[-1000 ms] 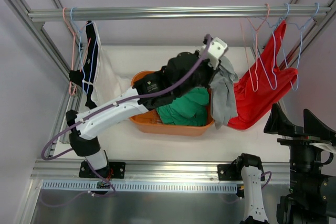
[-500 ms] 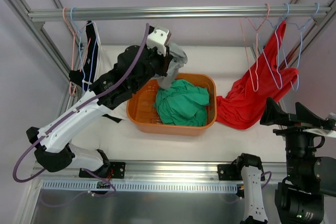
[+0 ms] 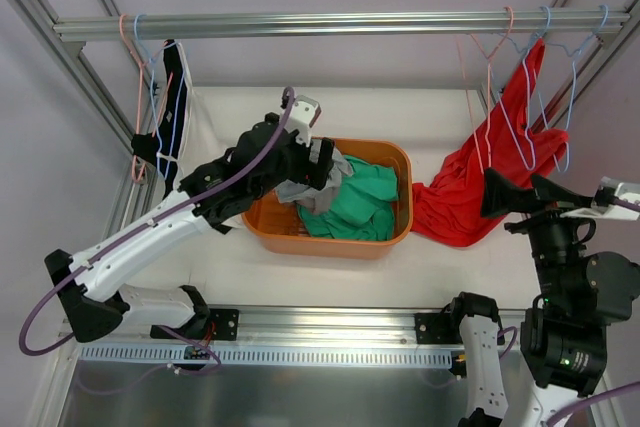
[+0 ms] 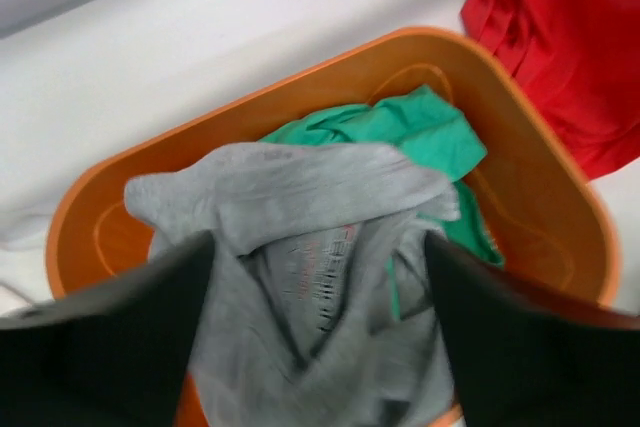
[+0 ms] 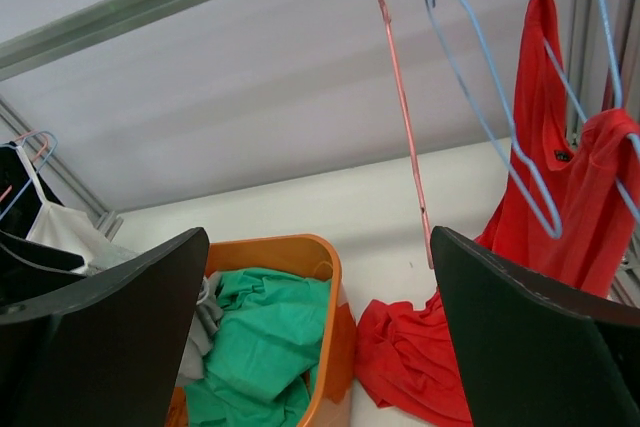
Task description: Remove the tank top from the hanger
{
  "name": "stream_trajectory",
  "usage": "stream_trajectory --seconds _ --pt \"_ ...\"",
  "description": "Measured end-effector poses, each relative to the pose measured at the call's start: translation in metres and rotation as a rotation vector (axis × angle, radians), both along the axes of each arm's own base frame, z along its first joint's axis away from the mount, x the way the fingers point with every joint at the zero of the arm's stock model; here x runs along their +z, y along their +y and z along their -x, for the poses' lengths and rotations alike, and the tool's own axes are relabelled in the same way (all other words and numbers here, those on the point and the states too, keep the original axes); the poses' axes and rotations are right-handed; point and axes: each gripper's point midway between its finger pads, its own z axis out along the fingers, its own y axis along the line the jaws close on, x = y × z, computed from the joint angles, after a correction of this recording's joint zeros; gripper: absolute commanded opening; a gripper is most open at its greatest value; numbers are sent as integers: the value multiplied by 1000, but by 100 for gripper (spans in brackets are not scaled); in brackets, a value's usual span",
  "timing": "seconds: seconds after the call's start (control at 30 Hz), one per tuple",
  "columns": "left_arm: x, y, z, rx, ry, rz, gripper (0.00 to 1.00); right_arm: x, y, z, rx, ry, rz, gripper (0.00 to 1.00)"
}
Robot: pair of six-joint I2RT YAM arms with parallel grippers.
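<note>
now: red tank top (image 3: 500,162) hangs on the blue hanger (image 5: 495,112) at the far right end of the rail (image 3: 300,24). its lower half is pooled on the table (image 3: 300,277), just beside the orange basket (image 3: 262,222). right gripper (image 3: 527,197) spread wide and empty, facing the garment, not touching it. left gripper (image 3: 322,162) over the basket, fingers parted, grey garment (image 4: 300,247) slack between them. judgement: thin knit, light, limp, stretchy; likely to drag the wire rather than slide. best hold looks like the strap or neckline by the hanger shoulder, lifted up and off. tugging the hem could unhook the hanger.
</note>
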Motion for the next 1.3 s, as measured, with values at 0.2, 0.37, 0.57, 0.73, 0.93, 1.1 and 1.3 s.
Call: stream_trajectory --seconds 0.2,0.37,0.57,0.73,0.93,1.1,1.3 --pt "38 21 2 66 -55 49 99 -15 7 -20 65 59 -29 100" --pt "84 63 -20 226 -62 88 99 -21 26 -40 200 94 -73 100" --pt "129 139 -40 458 -65 128 99 -32 66 -77 521 134 -248 99" --pt "121 205 -45 644 -22 82 99 -53 97 -79 708 226 -284 97" --pt "94 233 -48 724 59 1 96 -56 148 -42 916 268 -119 93" --pt "92 257 -48 791 66 -16 93 -85 189 -31 1001 341 26 93" --pt "88 274 -47 820 83 -35 81 -139 232 -35 1016 471 201 93"
